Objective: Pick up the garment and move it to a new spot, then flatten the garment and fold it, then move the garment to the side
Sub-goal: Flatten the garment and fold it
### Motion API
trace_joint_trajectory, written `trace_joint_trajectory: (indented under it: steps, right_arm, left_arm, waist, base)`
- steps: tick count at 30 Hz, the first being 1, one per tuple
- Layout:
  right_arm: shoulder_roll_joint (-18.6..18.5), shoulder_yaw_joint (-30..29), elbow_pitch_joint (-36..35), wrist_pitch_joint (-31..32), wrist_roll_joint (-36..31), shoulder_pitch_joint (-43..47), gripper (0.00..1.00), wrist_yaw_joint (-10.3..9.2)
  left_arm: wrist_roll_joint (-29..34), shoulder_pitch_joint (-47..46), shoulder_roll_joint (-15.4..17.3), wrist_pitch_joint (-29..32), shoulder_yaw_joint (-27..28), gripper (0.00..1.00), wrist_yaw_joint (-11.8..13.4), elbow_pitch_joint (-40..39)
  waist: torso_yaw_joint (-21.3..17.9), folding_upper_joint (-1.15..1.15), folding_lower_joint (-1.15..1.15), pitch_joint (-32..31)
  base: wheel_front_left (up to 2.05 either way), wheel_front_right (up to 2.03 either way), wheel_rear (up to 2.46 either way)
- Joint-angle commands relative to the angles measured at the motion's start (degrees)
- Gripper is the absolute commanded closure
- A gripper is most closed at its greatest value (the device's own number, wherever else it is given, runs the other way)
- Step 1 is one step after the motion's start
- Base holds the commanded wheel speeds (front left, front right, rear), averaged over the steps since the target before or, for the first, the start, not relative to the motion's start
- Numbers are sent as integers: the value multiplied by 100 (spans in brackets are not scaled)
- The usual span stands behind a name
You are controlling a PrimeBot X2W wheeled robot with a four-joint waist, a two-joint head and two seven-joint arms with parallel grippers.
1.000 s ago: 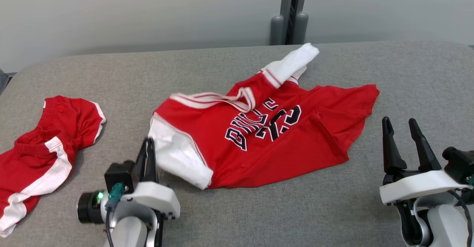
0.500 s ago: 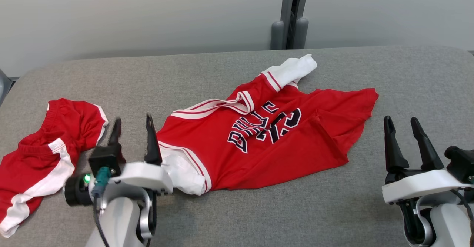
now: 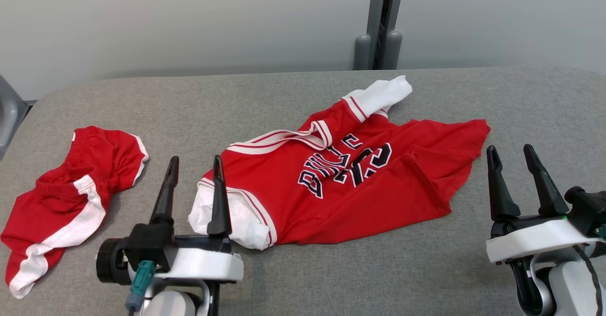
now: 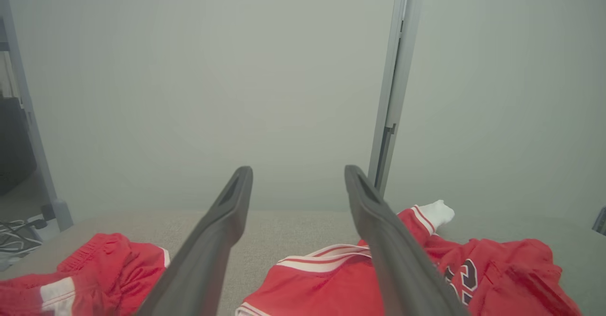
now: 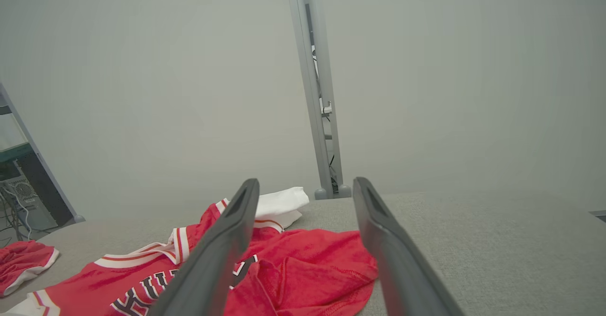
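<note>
Your garment (image 3: 350, 183), a red jersey with white sleeves and dark lettering, lies rumpled mid-table on the grey table (image 3: 331, 278). It isn't flat: there are folds across the right half, and the striped neckline is bunched toward the left. The near sleeve (image 3: 236, 216) is crumpled at the near-left corner. The far sleeve (image 3: 381, 93) pokes out toward the far edge.

Your left gripper (image 3: 195, 164) is at near left, fingers spread wide with nothing between them. In the head view its right finger crosses the near sleeve; it isn't touching it. The left wrist view shows the fingers raised over the cloth, aimed at the wall (image 3: 189, 22).

Your right gripper (image 3: 510, 149) is at near right, fingers apart and empty, just off the garment's right hem, over bare table.

Red shorts (image 3: 71, 202) with a white stripe lie at far left, well apart from the garment. A grey post (image 3: 381, 22) stands behind the table's far edge.
</note>
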Motion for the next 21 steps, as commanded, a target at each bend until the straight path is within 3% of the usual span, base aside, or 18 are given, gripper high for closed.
trace_joint_trajectory:
  steps: [1,6,12,21]
  right_arm:
    - [-47,48,-62,-3,-36,46,0,0]
    - [-221,229,120,-3,-90,-96,0,0]
    - [-781,1094,967,86,-428,-678,0,-1]
    - [-987,1894,2338,467,267,-1585,0,0]
  left_arm:
    - [63,80,20,1,-54,0,-9,-50]
    - [128,138,23,1,-41,0,-117,5]
    - [219,45,21,1,-102,0,-241,170]
    - [83,-110,22,0,-347,0,-302,282]
  waist:
    - [56,0,0,21]
    - [187,0,0,115]
    - [465,0,0,289]
    - [887,0,0,502]
  base:
    - [0,0,0]
    - [0,0,0]
    - [0,0,0]
    - [0,0,0]
